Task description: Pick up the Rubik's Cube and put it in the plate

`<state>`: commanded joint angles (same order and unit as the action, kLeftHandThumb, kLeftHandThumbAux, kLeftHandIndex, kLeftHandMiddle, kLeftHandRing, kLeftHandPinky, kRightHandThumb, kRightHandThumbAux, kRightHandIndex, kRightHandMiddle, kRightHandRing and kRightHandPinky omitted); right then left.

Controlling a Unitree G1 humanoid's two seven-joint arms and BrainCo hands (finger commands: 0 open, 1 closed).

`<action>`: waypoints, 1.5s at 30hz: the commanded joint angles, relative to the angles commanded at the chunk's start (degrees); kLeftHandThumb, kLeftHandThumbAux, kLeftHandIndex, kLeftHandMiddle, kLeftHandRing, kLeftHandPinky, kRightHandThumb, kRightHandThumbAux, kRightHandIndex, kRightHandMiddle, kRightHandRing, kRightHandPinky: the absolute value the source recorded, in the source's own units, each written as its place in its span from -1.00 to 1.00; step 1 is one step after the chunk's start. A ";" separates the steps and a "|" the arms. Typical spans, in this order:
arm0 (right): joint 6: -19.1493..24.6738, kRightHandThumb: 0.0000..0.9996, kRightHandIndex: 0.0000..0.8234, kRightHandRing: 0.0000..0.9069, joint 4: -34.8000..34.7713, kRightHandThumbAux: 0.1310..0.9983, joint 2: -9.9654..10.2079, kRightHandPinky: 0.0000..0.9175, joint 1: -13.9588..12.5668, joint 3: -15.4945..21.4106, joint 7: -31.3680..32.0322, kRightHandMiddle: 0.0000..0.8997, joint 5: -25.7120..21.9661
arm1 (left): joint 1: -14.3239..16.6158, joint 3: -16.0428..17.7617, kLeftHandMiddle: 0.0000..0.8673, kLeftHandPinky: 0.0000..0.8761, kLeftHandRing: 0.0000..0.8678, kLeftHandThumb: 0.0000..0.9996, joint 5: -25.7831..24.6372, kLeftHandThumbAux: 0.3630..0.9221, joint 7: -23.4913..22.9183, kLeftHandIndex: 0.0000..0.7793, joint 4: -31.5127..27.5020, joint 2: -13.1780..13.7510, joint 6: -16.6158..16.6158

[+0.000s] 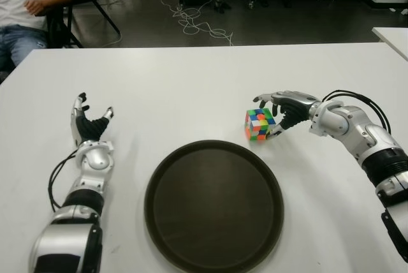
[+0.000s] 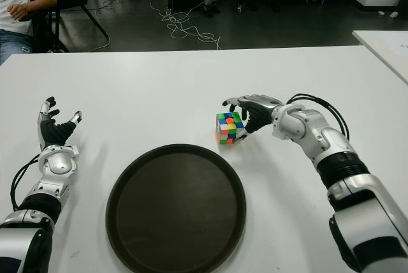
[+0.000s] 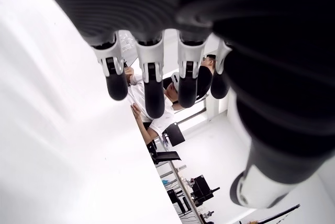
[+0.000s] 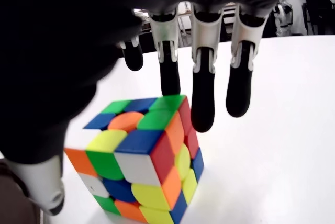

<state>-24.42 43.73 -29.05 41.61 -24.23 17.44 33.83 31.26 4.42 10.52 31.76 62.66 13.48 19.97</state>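
Rubik's Cube (image 1: 259,124): sits on the white table (image 1: 191,88), just past the far right rim of the plate and apart from it; one corner faces the robot, with green, blue and orange squares on top.
Right hand (image 1: 280,112): at the cube's right side, palm toward it, arched over its top right. In the right wrist view the fingers (image 4: 203,103) hang extended above and behind the cube's far edge, and the thumb (image 4: 39,185) shows at its opposite, near side. The hand is uncurled around the cube, not closed on it; whether any fingertip touches it cannot be told.
Cube relative to the hand: between thumb and fingers, under the palm, standing on the table.
Plate (image 1: 167,177): round, dark, with a raised rim, near the robot at the middle of the table, holding nothing.
Left hand (image 1: 89,127): at the table's left, well left of the plate, palm facing right, fingers (image 3: 149,80) relaxed and spread, holding nothing.
Person (image 1: 25,5): seated beyond the far left corner of the table, in a white shirt and jeans.
Cables (image 1: 191,21): loose on the dark floor past the table's far edge.
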 joint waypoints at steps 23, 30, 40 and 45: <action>5.84 -1.00 -1.00 -1.00 -1.33 -0.03 3.77 -0.97 -2.50 6.20 -3.11 -1.00 -7.21 | -0.05 -0.20 -0.67 -0.71 -0.68 -0.27 0.50 0.40 0.07 -0.76 0.23 0.24 0.45; 4.81 -1.00 -1.00 -1.00 -1.28 0.09 3.87 -1.00 -2.66 6.40 -3.49 -1.00 -7.45 | 0.00 -0.11 -0.67 -0.67 -0.68 -0.27 0.40 0.41 0.04 -0.77 -0.15 0.09 -0.45; 2.11 -1.00 -1.00 -1.00 0.10 0.12 3.70 -1.00 -2.31 6.28 -3.77 -1.00 -7.55 | 0.13 0.16 -0.67 -0.66 -0.68 -0.23 0.09 0.38 0.00 -0.76 -0.25 -0.08 -0.91; -0.80 -1.00 -1.00 -1.00 1.85 0.06 3.68 -1.00 -1.93 6.05 -4.86 -1.00 -7.16 | 0.05 0.59 -0.66 -0.64 -0.66 -0.18 -0.55 0.37 -0.68 -0.75 -0.24 -0.20 -0.21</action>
<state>-25.22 45.58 -25.38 39.67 -18.17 12.58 26.67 31.32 5.01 9.97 31.08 62.42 13.28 19.76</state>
